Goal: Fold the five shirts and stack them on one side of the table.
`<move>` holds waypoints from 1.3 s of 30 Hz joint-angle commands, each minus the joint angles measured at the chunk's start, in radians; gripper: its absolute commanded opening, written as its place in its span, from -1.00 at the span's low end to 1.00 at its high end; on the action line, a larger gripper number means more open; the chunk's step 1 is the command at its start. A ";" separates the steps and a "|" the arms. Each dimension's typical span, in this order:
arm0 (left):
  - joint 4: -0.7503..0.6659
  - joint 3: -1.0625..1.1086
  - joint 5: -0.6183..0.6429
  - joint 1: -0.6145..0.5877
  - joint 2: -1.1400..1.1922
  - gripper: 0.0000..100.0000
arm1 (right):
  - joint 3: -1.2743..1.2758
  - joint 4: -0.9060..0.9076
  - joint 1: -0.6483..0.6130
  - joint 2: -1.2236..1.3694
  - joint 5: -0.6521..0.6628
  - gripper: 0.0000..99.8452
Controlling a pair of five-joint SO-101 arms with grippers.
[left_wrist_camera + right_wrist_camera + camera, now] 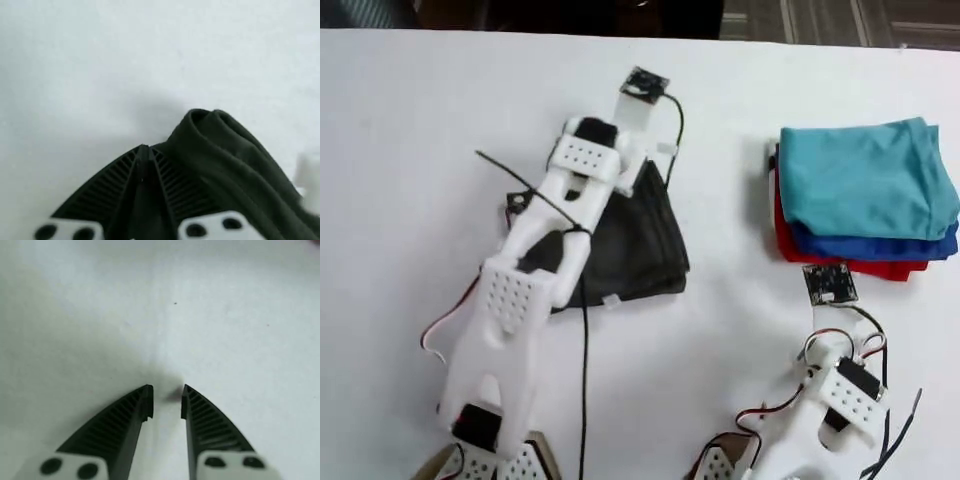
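A folded black shirt (640, 240) lies left of the table's middle, partly under my left arm (582, 160), which stretches over it to its far edge. In the left wrist view my left gripper (143, 151) is shut, fingertips together just above the white table, and a rounded fold of the black shirt (235, 155) rests against one finger. At the right side a stack of folded shirts has a teal one (865, 175) on top, then blue (880, 245), then red (840, 262). My right arm (840, 392) stands near the front edge below the stack. Its gripper (167, 396) is open a little over bare table.
The white table (410, 150) has free room at the left and between the black shirt and the stack. Black and red cables (585, 360) trail along the left arm toward the front edge.
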 commanded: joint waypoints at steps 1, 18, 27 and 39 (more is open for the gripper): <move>-0.043 -0.010 -0.031 -0.044 0.021 -0.95 | 0.002 -0.024 0.005 -0.018 -0.009 -0.80; 0.196 -0.008 0.021 -0.178 -0.172 -0.95 | 0.002 -0.024 0.005 -0.018 -0.012 -0.80; 0.235 0.070 -0.078 -0.264 -0.133 -0.95 | 0.002 -0.024 0.005 -0.018 -0.012 -0.80; 0.213 0.062 -0.071 -0.361 -0.152 -0.95 | 0.002 -0.024 0.005 -0.018 -0.014 -0.80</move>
